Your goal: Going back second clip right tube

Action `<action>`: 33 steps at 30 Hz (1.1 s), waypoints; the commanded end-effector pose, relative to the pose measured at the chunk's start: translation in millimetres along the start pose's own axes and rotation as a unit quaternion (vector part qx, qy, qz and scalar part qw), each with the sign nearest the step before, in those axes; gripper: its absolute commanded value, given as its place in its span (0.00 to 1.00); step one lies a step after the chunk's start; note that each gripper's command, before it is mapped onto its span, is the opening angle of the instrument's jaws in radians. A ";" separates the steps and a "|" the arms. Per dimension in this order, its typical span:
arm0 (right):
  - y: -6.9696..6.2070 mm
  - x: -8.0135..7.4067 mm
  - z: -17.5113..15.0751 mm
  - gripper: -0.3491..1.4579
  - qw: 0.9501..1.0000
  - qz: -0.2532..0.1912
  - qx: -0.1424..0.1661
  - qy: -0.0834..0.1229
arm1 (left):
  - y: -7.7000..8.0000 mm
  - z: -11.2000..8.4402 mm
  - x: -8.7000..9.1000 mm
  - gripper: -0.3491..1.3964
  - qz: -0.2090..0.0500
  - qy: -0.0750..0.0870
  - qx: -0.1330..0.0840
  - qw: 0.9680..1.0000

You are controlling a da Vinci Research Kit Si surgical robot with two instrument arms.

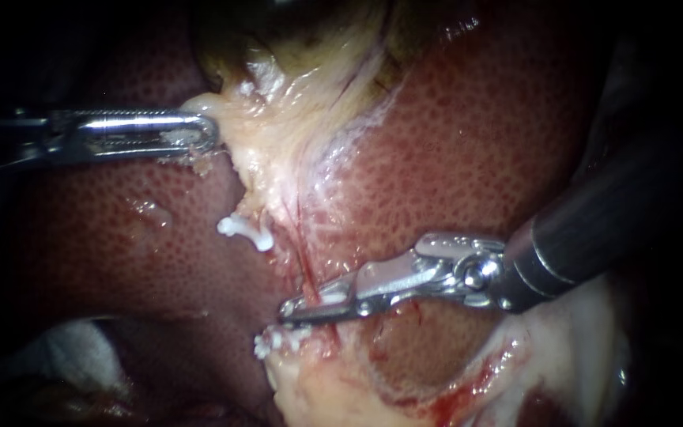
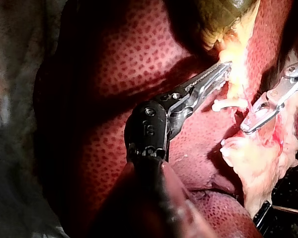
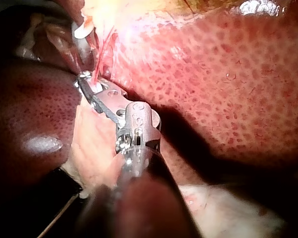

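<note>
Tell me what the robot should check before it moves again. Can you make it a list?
1. Left instrument has a hold on the pale tissue: ok, its jaws are shut on it.
2. Right instrument is free of the red tube: cannot tell, its tip lies right across the tube.
3. Upper white clip is out of the way: ok, it sits apart from both instruments.
4. Lower white clip is out of the way: cannot tell, it lies just under the right instrument's tip.
5. Path back for the right instrument: ok, nothing lies over its shaft in the endoscope view.
</note>
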 end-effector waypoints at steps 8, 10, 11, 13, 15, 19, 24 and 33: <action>0.1 0.0 0.0 0.00 1.000 0.000 0.001 0.001 | 0.1 -0.1 0.0 0.00 0.000 0.000 0.000 1.000; 0.1 0.0 0.0 0.00 1.000 0.000 0.001 0.001 | 0.1 -0.1 0.0 0.00 0.000 0.000 0.000 1.000; 0.2 0.1 0.0 0.00 1.000 0.000 0.001 0.001 | 0.1 -0.1 0.0 0.00 0.000 0.000 0.000 1.000; 0.2 0.1 0.0 0.01 1.000 0.000 -0.004 0.009 | 0.1 -0.1 0.0 0.00 0.000 0.000 0.000 1.000; 0.3 0.1 0.0 0.17 1.000 -0.010 -0.006 0.018 | 0.1 -0.1 0.0 0.00 0.000 0.000 0.000 1.000; 0.5 0.4 0.4 0.38 0.999 -0.039 -0.017 0.027 | 0.1 -0.1 0.0 0.00 0.000 0.000 0.000 1.000; 1.0 0.9 0.8 0.45 0.995 -0.078 -0.041 0.038 | 0.1 -0.1 0.0 0.00 0.000 0.000 0.000 1.000; 2.7 1.5 -0.2 0.47 0.991 -0.101 -0.070 0.058 | 0.2 -0.1 0.0 0.00 0.000 0.000 0.000 1.000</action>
